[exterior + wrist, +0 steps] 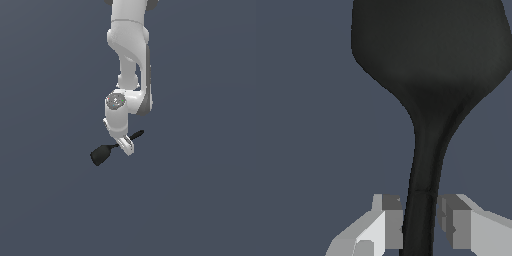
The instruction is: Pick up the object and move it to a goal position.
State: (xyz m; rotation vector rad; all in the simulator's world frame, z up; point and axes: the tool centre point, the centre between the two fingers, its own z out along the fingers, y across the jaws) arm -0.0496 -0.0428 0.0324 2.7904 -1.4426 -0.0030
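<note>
My gripper (419,227) clamped on object (426,75) handle; matte black, thin curved stem, broad rounded head jutting beyond my fingers (390,222).

Flat, even, dim simulator light; sharp, shadowless, no glare.

Wrist view's edge crops the object's (428,65) head.

My exterior camera sits well back, taking in the lower arm (127,75) over a plain grey ground. My wrist camera looks along the gripper (420,227) from very near. Both views share the gripper and the black object (102,153) between its fingers (391,225)
</note>
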